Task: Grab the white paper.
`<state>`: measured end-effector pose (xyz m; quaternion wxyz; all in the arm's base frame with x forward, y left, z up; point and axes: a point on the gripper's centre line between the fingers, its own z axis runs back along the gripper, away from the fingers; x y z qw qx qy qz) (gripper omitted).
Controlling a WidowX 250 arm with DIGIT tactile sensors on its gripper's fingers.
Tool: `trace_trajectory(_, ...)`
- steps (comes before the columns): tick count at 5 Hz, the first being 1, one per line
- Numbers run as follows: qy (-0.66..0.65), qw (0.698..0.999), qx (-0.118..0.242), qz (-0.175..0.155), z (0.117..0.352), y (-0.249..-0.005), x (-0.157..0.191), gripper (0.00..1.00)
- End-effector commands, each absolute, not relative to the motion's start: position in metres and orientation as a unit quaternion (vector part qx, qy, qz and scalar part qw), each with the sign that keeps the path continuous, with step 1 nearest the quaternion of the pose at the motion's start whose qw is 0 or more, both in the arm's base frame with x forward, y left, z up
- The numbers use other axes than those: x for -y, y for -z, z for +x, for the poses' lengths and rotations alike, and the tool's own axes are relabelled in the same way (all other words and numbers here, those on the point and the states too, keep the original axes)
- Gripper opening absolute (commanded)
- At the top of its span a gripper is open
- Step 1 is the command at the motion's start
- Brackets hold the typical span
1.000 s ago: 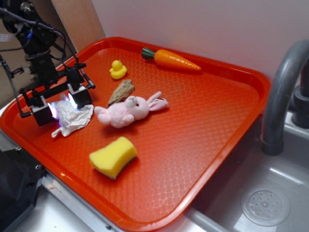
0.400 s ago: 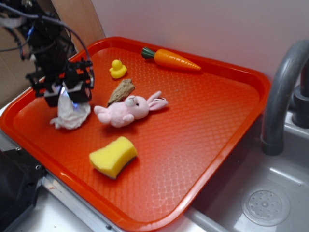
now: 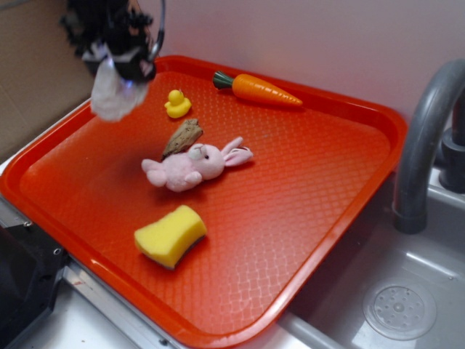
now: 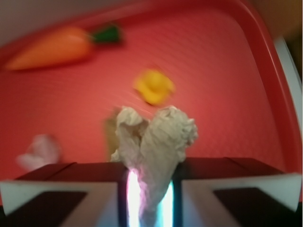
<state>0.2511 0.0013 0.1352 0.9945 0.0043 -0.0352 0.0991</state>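
The white paper (image 3: 115, 93) is a wrinkly wad hanging in the air above the back left of the red tray (image 3: 341, 182). My gripper (image 3: 122, 64) is shut on it from above, high over the tray. In the wrist view the white paper (image 4: 154, 142) is pinched between the two dark fingers of the gripper (image 4: 149, 189) and bulges out beyond them. Its upper part inside the jaws is hidden.
On the tray lie a pink plush bunny (image 3: 192, 166), a yellow sponge (image 3: 170, 235), a yellow duck (image 3: 176, 105), a carrot (image 3: 258, 89) and a brown wood piece (image 3: 183, 137). A grey faucet (image 3: 425, 138) and sink (image 3: 399, 291) stand at the right.
My gripper shut on the white paper where it lay at the tray's left and has lifted it well up and toward the back, off the tray surface.
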Motion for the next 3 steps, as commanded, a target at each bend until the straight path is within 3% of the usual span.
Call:
trace_trajectory(1,0.094,0.995,0.028,-0.021,0.241,-0.204,0.044,0.0)
trace_trajectory(2,0.136,0.989,0.054,-0.013,0.224,-0.225,0.057,0.0)
trace_trajectory(3,0.127,0.991,0.038,-0.019,0.228,-0.219,0.051,0.0)
